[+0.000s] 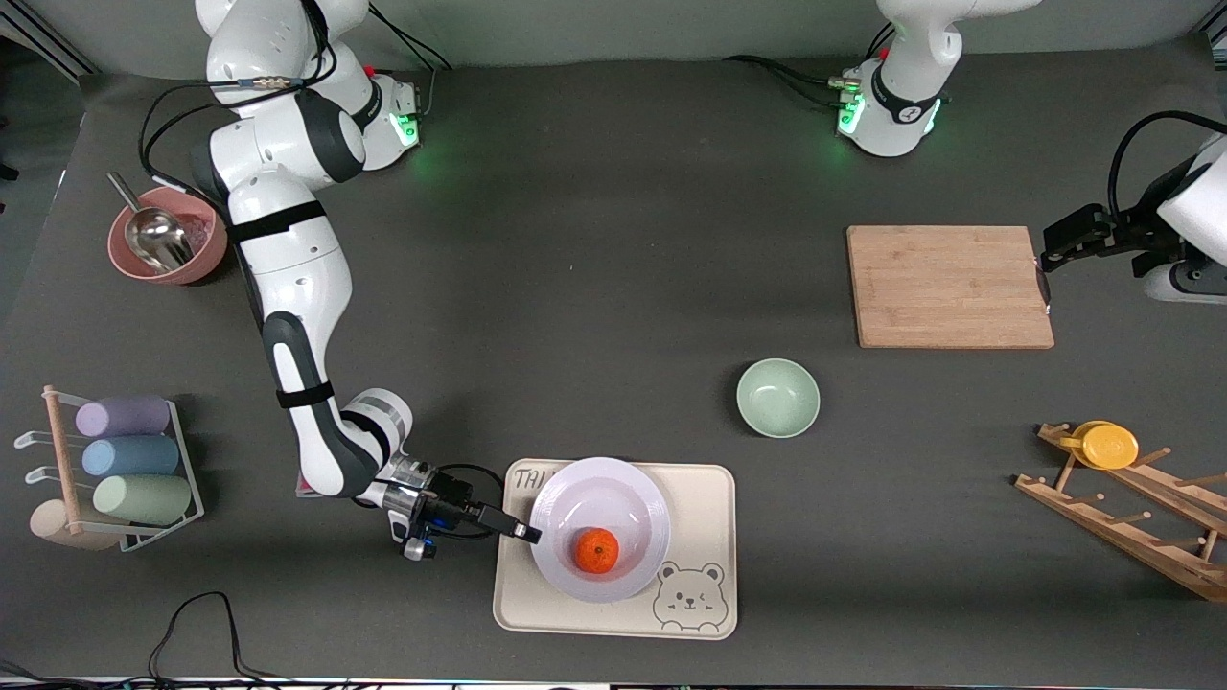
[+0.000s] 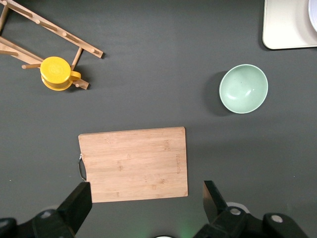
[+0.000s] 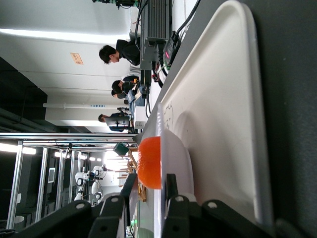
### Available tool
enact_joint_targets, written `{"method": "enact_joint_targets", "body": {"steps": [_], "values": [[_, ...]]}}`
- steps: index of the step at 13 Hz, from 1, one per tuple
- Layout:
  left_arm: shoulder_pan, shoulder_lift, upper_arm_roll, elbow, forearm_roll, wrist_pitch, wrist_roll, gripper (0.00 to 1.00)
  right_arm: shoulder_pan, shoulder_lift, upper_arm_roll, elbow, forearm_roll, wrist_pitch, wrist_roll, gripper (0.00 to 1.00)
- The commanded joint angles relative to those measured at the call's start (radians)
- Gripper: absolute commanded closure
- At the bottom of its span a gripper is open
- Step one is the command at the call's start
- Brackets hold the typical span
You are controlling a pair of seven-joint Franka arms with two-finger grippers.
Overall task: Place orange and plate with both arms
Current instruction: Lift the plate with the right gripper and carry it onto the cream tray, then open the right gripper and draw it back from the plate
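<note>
The plate (image 1: 601, 528) is lying flat on the cream bear-printed tray (image 1: 705, 498), which serves as the landmark throughout; the orange (image 1: 596, 551) is sitting in the plate's well, slightly toward the edge of the tray nearest the front camera, the raised rim keeping it from rolling off. The right gripper (image 1: 525, 531) is reaching in low and sideways at the end of the tray toward the right arm, its fingers (image 3: 171, 186) straddling the plate's rim — one above, one below — with a narrow gap showing, so the grip appears to be loosening rather than clamping; the approach is horizontal because a thin rim can only be pinched edgewise. The left gripper (image 2: 146, 203) is waiting well away from the tray, toward the left arm's end of the table, hanging over the edge of the wooden cutting board (image 1: 949, 286) with its jaws spread wide and nothing between them. The pale green bowl (image 1: 777, 397) is standing between tray and board, untouched. Judged from this layout, both items are already set down on the tray.
</note>
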Motion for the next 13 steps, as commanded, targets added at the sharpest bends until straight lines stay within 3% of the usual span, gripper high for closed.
{"method": "enact_joint_targets", "body": {"steps": [1,2,8,11,13], "values": [[-0.014,-0.022,0.011,-0.009,-0.007,-0.007,-0.003,0.0,-0.004,0.018,0.009,0.029,0.024,0.009,-0.028,0.05],[-0.014,-0.022,0.011,-0.009,-0.005,-0.007,-0.003,0.0,-0.007,0.014,0.009,0.028,0.024,0.009,-0.029,0.0],[-0.011,-0.024,0.012,-0.007,-0.005,-0.005,-0.001,0.0,-0.032,-0.051,-0.002,0.003,-0.063,0.007,-0.048,0.0],[-0.01,-0.024,0.012,-0.007,-0.007,-0.005,-0.001,0.0,-0.052,-0.138,-0.003,-0.079,-0.094,0.009,-0.034,0.0],[-0.016,-0.024,0.014,-0.007,-0.007,-0.005,-0.001,0.0,-0.073,-0.216,-0.008,-0.17,-0.17,0.007,-0.025,0.0]]}}
